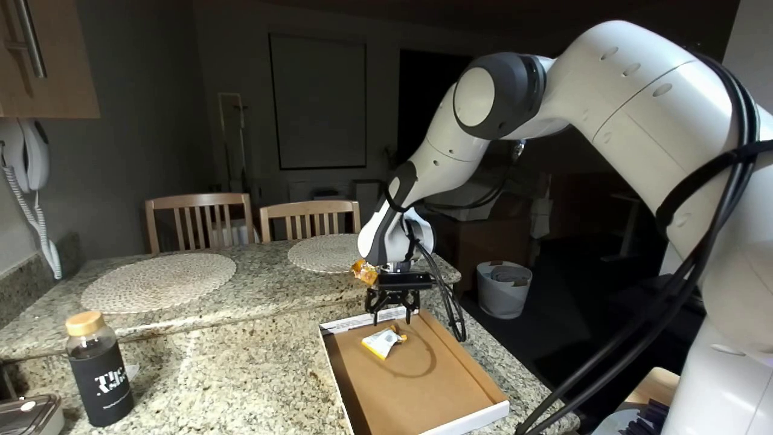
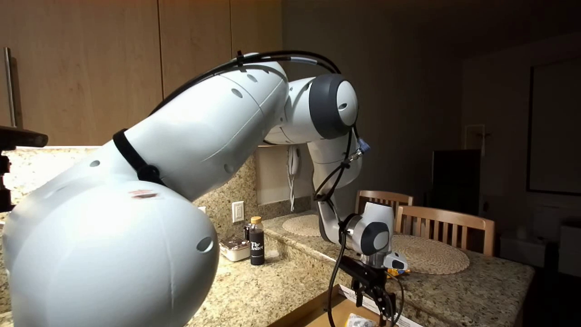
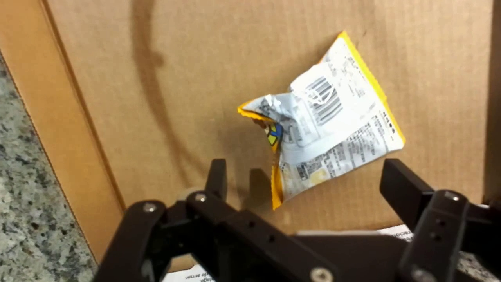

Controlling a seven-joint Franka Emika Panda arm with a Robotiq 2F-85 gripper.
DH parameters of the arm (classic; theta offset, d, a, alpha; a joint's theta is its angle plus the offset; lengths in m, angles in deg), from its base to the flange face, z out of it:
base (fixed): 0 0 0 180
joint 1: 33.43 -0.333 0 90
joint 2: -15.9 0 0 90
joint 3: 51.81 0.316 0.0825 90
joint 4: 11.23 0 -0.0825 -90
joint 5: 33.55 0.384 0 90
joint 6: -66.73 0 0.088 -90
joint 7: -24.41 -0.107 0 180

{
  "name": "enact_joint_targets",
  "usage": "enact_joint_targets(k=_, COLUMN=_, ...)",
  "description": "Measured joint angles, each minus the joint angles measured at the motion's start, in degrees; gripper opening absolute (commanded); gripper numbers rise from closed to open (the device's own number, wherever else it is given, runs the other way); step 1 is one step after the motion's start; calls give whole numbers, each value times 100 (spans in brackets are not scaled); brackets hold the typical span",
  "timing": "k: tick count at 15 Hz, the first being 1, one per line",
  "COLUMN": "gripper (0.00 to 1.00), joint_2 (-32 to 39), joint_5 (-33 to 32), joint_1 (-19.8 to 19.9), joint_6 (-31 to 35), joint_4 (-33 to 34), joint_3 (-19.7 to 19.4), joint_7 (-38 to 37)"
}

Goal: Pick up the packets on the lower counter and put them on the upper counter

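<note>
A white packet with yellow edges (image 1: 381,342) lies in a shallow cardboard tray (image 1: 423,386) on the lower counter (image 1: 253,374). It also shows in the wrist view (image 3: 332,117), barcode side up, and partly at the bottom of an exterior view (image 2: 358,321). An orange-yellow packet (image 1: 365,272) lies on the upper counter (image 1: 266,281), partly hidden behind the gripper's wrist; a bit of it shows in an exterior view (image 2: 396,272). My gripper (image 1: 392,319) is open and empty above the tray's far end. In the wrist view its fingers (image 3: 304,168) stand apart, short of the packet.
A dark bottle with a wooden cap (image 1: 101,374) and a lidded container (image 1: 33,415) stand on the lower counter. Two round woven placemats (image 1: 160,282) lie on the upper counter. Wooden chairs (image 1: 199,220) stand behind it. The tray has raised walls, and the upper counter's step borders its far end.
</note>
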Motion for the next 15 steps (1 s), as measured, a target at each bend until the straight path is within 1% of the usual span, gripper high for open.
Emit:
enact_joint_targets(k=1, gripper=100, joint_2=78, joint_5=0, joint_1=-7, joint_6=0, joint_4=83, joint_3=0, joint_7=-1)
enact_joint_targets(k=2, gripper=75, joint_2=158, joint_5=0, joint_1=-14, joint_6=-4, joint_4=167, joint_3=0, joint_7=-2)
enact_joint_targets(k=3, gripper=74, joint_2=237, joint_5=0, joint_1=-19, joint_6=-40, joint_4=257, joint_3=0, joint_7=-2)
enact_joint_targets(k=9, gripper=33, joint_2=586, joint_5=0, joint_1=-45, joint_6=-617, joint_4=791, joint_3=0, joint_7=-2)
enact_joint_targets(k=13, gripper=8, joint_2=713, joint_5=-1, joint_1=-50, joint_6=-898, joint_4=1085, joint_3=-2, joint_7=-2)
enact_joint_targets(k=14, gripper=8, joint_2=727, joint_5=-2, joint_1=-50, joint_6=-929, joint_4=1129, joint_3=-3, joint_7=-2)
enact_joint_targets(k=15, gripper=4, joint_2=735, joint_5=-4, joint_1=-50, joint_6=-956, joint_4=1159, joint_3=-3, joint_7=-1)
